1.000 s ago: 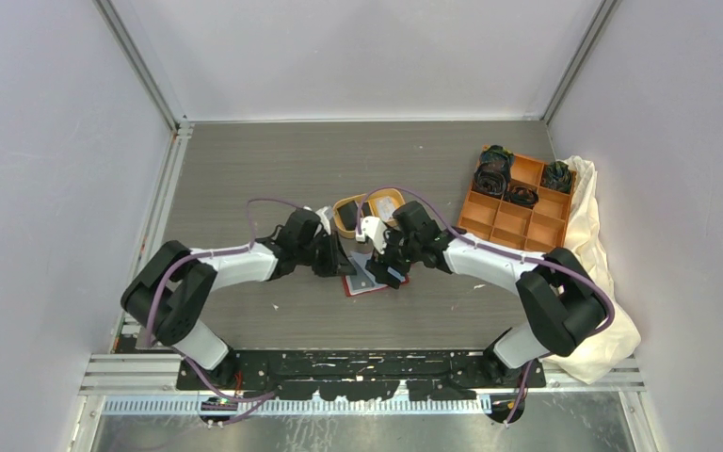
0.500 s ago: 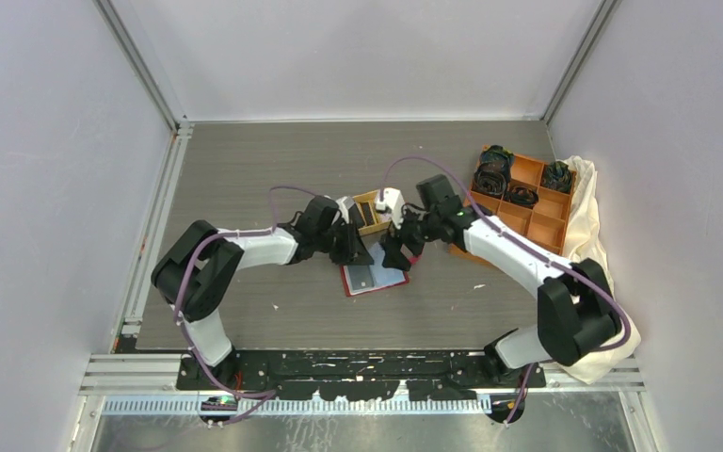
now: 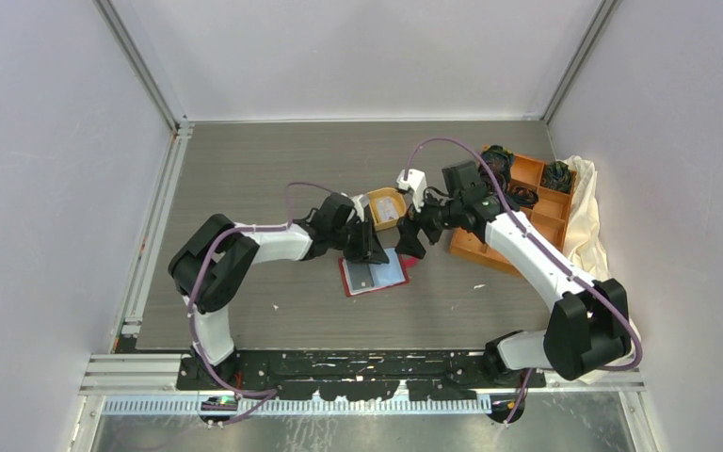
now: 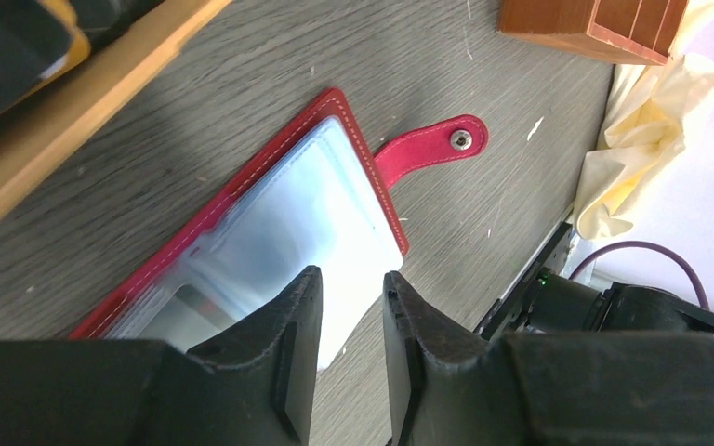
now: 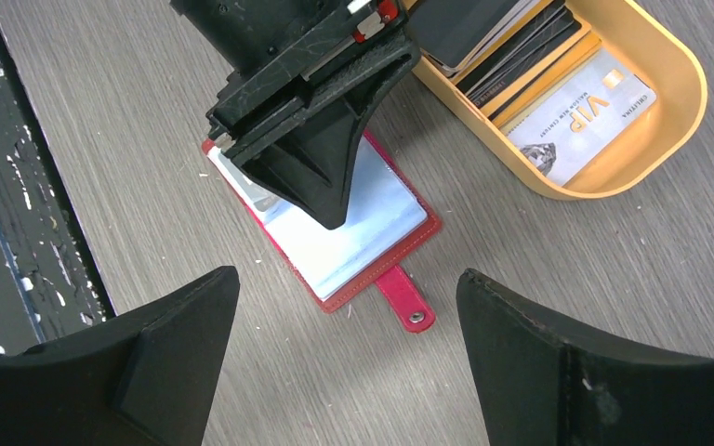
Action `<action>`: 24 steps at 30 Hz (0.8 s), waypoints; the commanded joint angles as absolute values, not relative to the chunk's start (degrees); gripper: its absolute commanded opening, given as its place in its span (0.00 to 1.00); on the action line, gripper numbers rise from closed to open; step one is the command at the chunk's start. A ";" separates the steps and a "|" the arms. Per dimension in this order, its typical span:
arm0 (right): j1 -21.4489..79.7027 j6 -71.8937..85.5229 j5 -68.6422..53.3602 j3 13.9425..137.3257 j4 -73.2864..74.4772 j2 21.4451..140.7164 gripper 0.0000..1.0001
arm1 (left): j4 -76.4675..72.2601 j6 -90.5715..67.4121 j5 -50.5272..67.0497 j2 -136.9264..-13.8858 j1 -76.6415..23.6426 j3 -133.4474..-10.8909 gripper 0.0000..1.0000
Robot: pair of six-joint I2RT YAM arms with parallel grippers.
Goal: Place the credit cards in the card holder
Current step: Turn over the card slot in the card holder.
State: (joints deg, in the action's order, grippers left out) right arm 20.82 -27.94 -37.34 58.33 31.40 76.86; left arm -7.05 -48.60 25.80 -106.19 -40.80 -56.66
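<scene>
The card holder (image 3: 377,275) (image 5: 372,223), a red wallet, lies open on the table with its pale lining up and its clasp tab (image 4: 437,149) spread to one side. My left gripper (image 3: 367,250) (image 4: 351,279) hovers low over the lining, its jaws a narrow gap apart with nothing between them. My right gripper (image 3: 412,240) (image 5: 346,275) hangs higher, beside the wallet's tab end, wide open and empty. The credit cards lie in an orange oval tray (image 5: 679,121): a whitish VIP card (image 5: 581,111) and several black ones (image 5: 511,42).
The oval tray (image 3: 403,202) sits just behind the wallet, close to both grippers. An orange compartment box (image 3: 504,235) with black coiled bands stands at the right, beside a cream cloth (image 3: 593,235). Metal rails run along the near edge.
My right gripper has lifted away from the wallet toward the back right and opened wider. My left gripper has slid right over the wallet and parted its jaws a little.
</scene>
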 commanded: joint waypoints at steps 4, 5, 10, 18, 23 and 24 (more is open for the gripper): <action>17.73 -25.19 -37.13 62.65 31.82 74.39 0.93 | -11.42 -48.08 28.21 -107.54 -41.76 -59.59 0.33; 17.28 -24.88 -36.86 62.93 31.70 73.99 0.93 | -11.77 -48.08 28.19 -107.23 -41.75 -59.42 0.33; 15.70 -22.11 -32.94 65.17 29.96 72.12 0.99 | -11.83 -46.03 27.33 -103.34 -41.55 -58.91 0.33; 13.57 -10.78 -37.06 75.64 34.00 81.96 0.99 | -4.25 -39.31 25.30 -90.88 -37.22 -57.79 0.34; 13.58 -4.76 -40.29 77.70 27.50 86.83 0.99 | 5.90 -38.94 28.21 -82.27 -32.11 -63.33 0.43; 13.62 -3.47 -40.71 78.74 26.87 88.34 1.00 | 9.21 -39.51 28.55 -81.40 -31.28 -65.86 0.48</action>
